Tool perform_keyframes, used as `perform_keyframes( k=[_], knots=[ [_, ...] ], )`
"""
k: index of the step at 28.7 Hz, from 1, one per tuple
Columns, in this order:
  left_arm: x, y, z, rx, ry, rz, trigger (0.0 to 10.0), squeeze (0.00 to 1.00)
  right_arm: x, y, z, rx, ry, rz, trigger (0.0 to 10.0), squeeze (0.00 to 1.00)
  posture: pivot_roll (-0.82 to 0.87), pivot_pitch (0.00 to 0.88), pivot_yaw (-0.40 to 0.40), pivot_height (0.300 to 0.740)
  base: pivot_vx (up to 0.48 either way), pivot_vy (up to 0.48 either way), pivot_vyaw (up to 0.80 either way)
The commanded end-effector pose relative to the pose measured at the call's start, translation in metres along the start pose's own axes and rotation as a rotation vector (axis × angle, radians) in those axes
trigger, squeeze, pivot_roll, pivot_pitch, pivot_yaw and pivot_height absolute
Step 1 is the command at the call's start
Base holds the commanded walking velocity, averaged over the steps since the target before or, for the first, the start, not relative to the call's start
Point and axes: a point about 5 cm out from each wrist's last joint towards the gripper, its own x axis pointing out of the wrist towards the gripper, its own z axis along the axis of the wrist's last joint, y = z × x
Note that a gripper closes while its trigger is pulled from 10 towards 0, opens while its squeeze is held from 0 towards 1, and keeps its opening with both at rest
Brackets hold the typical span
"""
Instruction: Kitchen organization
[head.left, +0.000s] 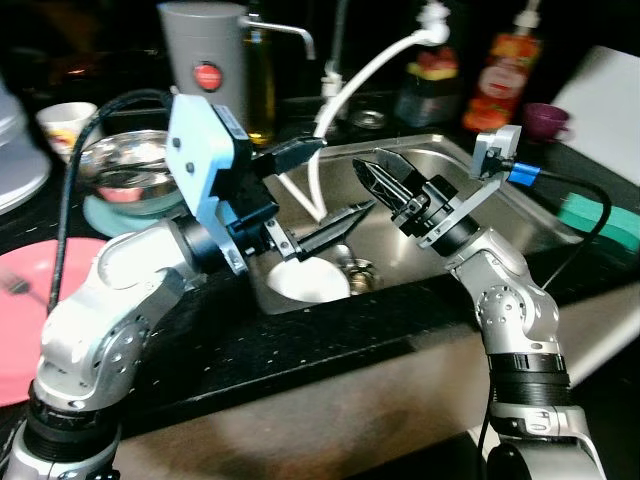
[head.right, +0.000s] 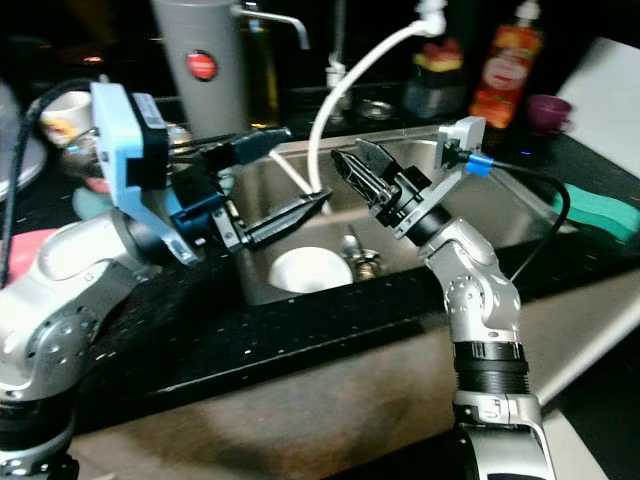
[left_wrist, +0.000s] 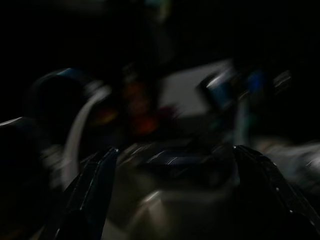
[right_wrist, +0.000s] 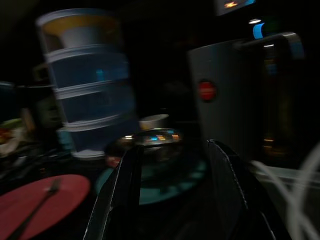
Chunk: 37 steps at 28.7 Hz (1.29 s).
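A steel sink (head.left: 520, 215) is set in the black counter in front of me. A white bowl (head.left: 308, 278) lies in its basin beside the drain (head.left: 357, 270). My left gripper (head.left: 346, 176) hangs over the left part of the basin, above the bowl, open with nothing between its fingers (left_wrist: 90, 190). My right gripper (head.left: 372, 165) reaches in from the right, above the sink's middle, pointing left. It is open and holds nothing, and its fingers (right_wrist: 122, 190) stand apart in the right wrist view. The two grippers' tips are close together, not touching.
A white faucet hose (head.left: 350, 90) curves down into the sink between the grippers. To the left are a pink plate with a fork (head.left: 60, 270), a steel bowl on a teal plate (head.left: 125, 165), a white cup (head.left: 68, 125) and a grey jug (head.left: 205, 60). Bottles (head.left: 505, 70), a purple cup (head.left: 545, 120) and a green sponge (head.left: 600, 215) stand to the right.
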Motion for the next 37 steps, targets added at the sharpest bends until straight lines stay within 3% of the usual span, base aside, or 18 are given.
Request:
perform_keyframes(
  k=[1, 4, 6, 18, 26, 32, 37],
  knots=[
    [-0.007, 0.006, 0.001, 0.049, 0.054, 0.073, 10.0, 0.0, 0.003, 0.004, -0.001, 0.015, -0.009, 0.03, 10.0, 0.0, 0.15, 0.0, -0.045, 0.74, 0.0, 0.0, 0.77],
    [-0.023, 0.015, -0.004, 0.161, 0.213, 0.123, 10.0, 0.0, 0.003, 0.009, -0.004, 0.031, 0.005, 0.09, 10.0, 0.0, 0.17, 0.0, -0.055, 0.74, 0.0, 0.0, 0.77],
    [-0.03, 0.017, -0.003, 0.187, 0.253, 0.135, 10.0, 0.0, 0.003, 0.013, -0.005, 0.04, 0.009, 0.119, 10.0, 0.0, 0.17, 0.0, -0.058, 0.74, 0.0, 0.0, 0.77],
    [-0.054, 0.023, 0.009, 0.23, 0.336, 0.192, 10.0, 0.0, 0.002, 0.024, -0.009, 0.08, 0.032, 0.242, 10.0, 0.0, 0.19, 0.0, -0.071, 0.74, 0.0, 0.0, 0.77],
    [-0.076, 0.048, -0.012, 0.241, 0.542, 0.358, 10.0, 0.0, 0.0, 0.031, -0.012, 0.089, 0.052, 0.295, 10.0, 0.0, 0.18, 0.0, -0.07, 0.74, 0.0, 0.0, 0.77],
    [-0.081, 0.05, -0.023, 0.22, 0.583, 0.389, 10.0, 0.0, 0.001, 0.03, -0.018, 0.056, 0.114, 0.276, 10.0, 0.0, 0.18, 0.0, -0.066, 0.74, 0.0, 0.0, 0.25],
    [-0.086, 0.053, -0.031, 0.215, 0.618, 0.408, 10.0, 0.0, 0.0, 0.038, -0.02, 0.053, 0.146, 0.339, 10.0, 0.0, 0.18, 0.0, -0.07, 0.74, 0.0, 0.0, 0.0]
  ],
)
